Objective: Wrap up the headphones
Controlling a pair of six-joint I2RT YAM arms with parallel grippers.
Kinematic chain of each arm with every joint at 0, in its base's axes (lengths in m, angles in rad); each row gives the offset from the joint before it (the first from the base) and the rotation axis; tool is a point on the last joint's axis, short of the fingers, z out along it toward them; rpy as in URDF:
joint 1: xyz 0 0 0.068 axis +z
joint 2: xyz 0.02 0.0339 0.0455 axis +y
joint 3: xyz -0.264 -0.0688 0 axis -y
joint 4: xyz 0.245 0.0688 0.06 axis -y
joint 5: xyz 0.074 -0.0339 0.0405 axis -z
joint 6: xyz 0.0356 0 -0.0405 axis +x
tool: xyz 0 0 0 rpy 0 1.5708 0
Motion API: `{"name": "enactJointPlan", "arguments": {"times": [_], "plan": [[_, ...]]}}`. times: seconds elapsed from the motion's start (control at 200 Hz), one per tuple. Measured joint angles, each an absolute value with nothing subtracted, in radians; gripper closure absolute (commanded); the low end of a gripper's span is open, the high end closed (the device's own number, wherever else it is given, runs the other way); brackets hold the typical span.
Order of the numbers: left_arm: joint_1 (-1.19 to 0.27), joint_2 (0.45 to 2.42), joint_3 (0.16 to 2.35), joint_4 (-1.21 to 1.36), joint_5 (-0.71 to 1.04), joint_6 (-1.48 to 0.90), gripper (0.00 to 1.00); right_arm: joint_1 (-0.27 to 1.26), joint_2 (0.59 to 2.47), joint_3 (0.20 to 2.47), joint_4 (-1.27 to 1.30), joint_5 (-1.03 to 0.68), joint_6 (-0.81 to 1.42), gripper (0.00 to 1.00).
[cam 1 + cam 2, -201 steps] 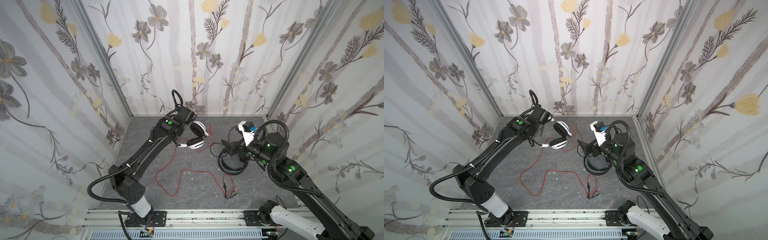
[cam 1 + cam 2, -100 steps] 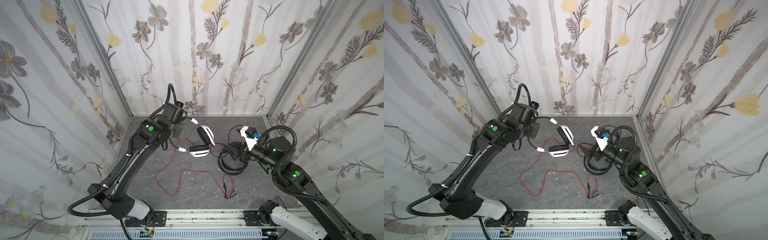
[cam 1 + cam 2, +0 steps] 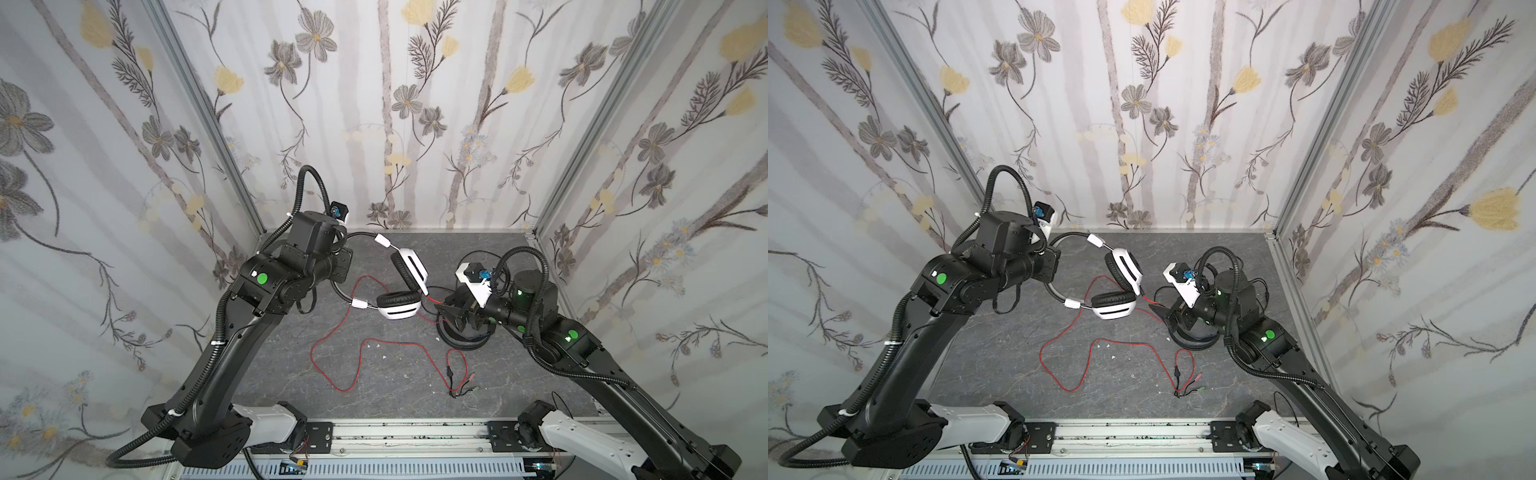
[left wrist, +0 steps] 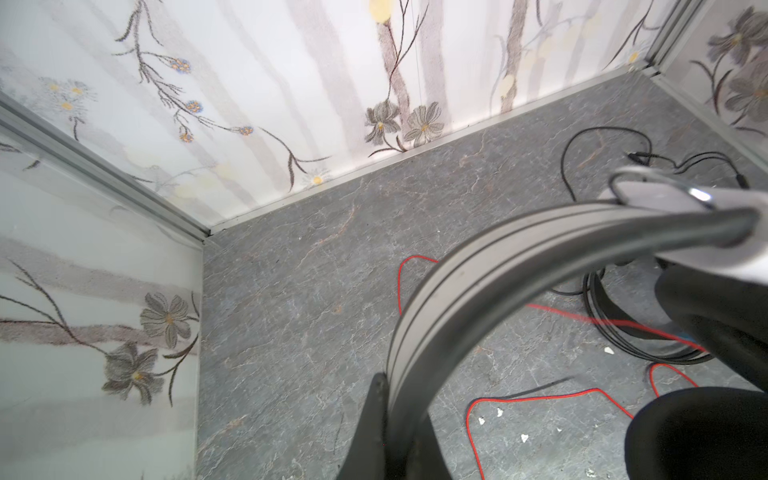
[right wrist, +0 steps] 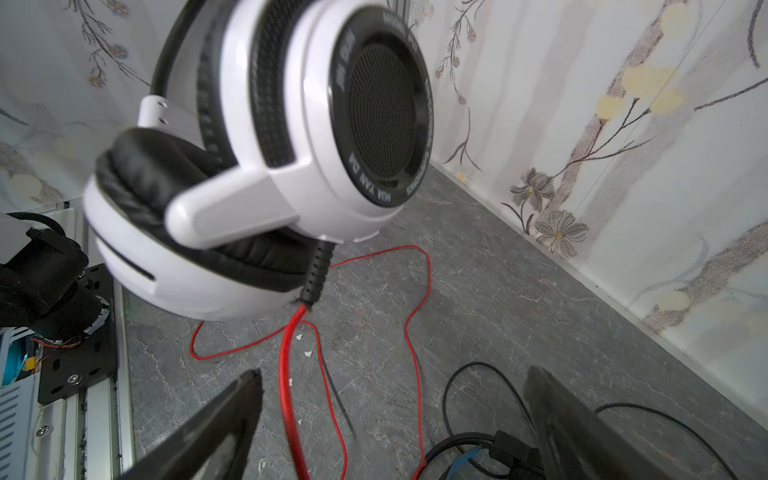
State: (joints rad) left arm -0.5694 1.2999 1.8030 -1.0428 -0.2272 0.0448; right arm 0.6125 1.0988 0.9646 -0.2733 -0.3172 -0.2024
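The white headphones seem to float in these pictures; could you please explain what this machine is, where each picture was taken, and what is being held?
Two black robot arms stand at a grey table, each ending in a two-fingered tool. Two pictures look down from overhead; the other two come from a camera on each wrist. The left tool is shut on the headband of the white headphones, holding them above the table; their red cord trails across it. The right tool is open and empty, facing that cord. The black headphones lie on the table beneath the right arm.
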Motion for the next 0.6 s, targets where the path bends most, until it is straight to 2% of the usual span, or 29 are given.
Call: {"name": "enactJointPlan", "arguments": {"times": [0.125,0.275,0.555,0.6], "plan": [[-0.552,1.303,1.835,-1.049,-0.216,0.051,1.0,0.612,1.156,0.965,-0.245,-0.345,-0.191,0.08],[-0.542,1.308,1.871,-1.068,-0.207,0.052,1.0,0.613,1.192,0.955,-0.184,-0.372,-0.166,0.19],[-0.535,1.267,1.864,-1.079,-0.197,-0.017,1.0,0.611,1.211,0.874,-0.083,-0.398,-0.108,0.22],[-0.535,1.267,1.865,-1.08,-0.182,-0.025,1.0,0.609,1.211,0.863,-0.064,-0.403,-0.096,0.25]]}}
